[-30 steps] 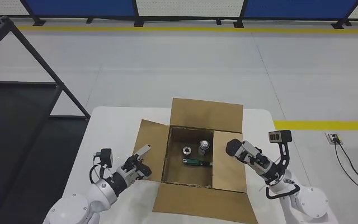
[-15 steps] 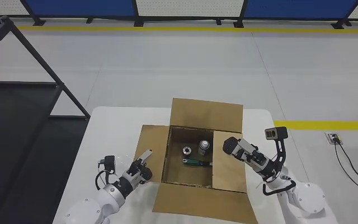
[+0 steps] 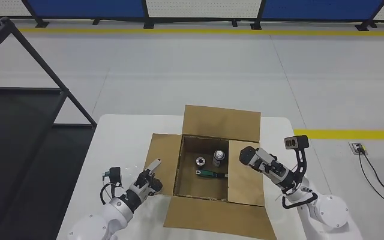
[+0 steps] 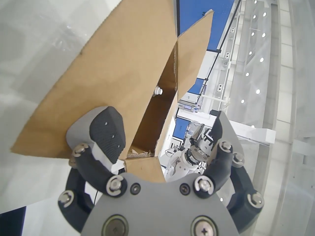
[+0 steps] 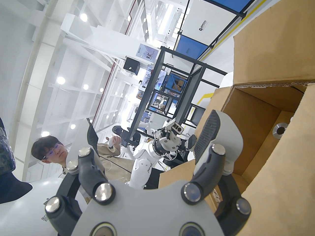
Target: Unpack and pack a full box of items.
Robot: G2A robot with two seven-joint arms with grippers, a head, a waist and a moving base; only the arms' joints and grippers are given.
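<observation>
An open cardboard box (image 3: 204, 153) stands mid-table with its right flap folded in and the others out. Inside lie a silver can (image 3: 199, 161), a white-capped bottle (image 3: 218, 157) and a green item (image 3: 207, 174). My left gripper (image 3: 152, 174) hangs open at the near corner of the left flap (image 3: 161, 153); in the left wrist view this gripper (image 4: 163, 133) has one pad (image 4: 108, 131) against the flap (image 4: 118, 57), and the bottle cap (image 4: 158, 91) peeks out. Over the right flap (image 3: 246, 180) my right gripper (image 3: 247, 156) is open and empty. In its own view this gripper (image 5: 151, 136) faces my left arm and the room, with the box (image 5: 270, 57) and can (image 5: 280, 128) off to the right.
The white table (image 3: 120, 144) has free room left of the box and a narrow strip to its right. A black metal frame (image 3: 36, 66) stands off the table's left side. The near flap (image 3: 216, 219) reaches the table's front edge.
My left arm has shifted right and slightly toward the table's front edge, its gripper sliding down along the left flap. My right gripper has shifted slightly toward the box opening.
</observation>
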